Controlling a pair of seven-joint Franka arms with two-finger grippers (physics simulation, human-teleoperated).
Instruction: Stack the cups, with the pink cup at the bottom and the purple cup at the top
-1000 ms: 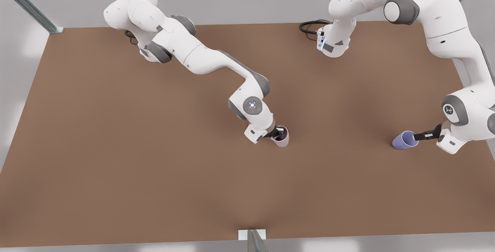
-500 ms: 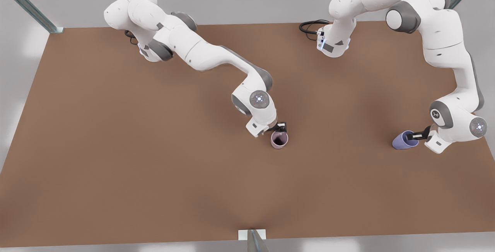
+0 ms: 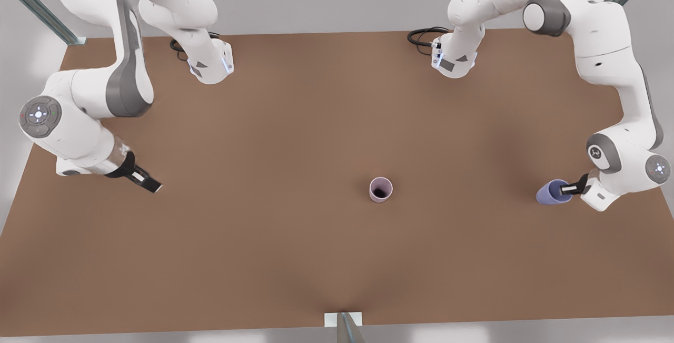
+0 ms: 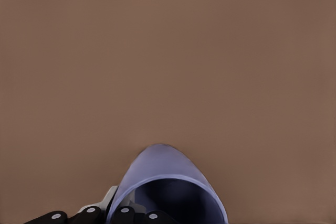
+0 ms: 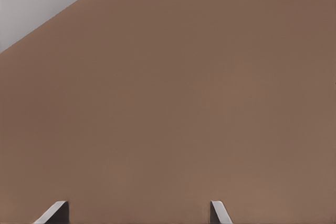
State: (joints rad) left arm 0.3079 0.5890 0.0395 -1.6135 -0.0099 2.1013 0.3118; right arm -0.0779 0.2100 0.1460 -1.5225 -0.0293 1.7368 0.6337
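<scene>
Two cups stand well apart. The left gripper (image 3: 564,190) is clamped on the purple cup's (image 3: 551,193) rim, far from the upright pink cup (image 3: 380,189), which lies toward the front view's left of it. The right gripper (image 3: 149,184), fingers spread and empty, waits still farther off.

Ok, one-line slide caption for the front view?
Left gripper holds purple cup; pink cup stands alone; right gripper waits aside.

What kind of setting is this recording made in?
Most likely a simulated robot test bench, not a home or a shop: a bare brown table with metal frame struts at its corners, two white arms mounted along its far edge, and just the pink cup and the purple cup as props.
</scene>
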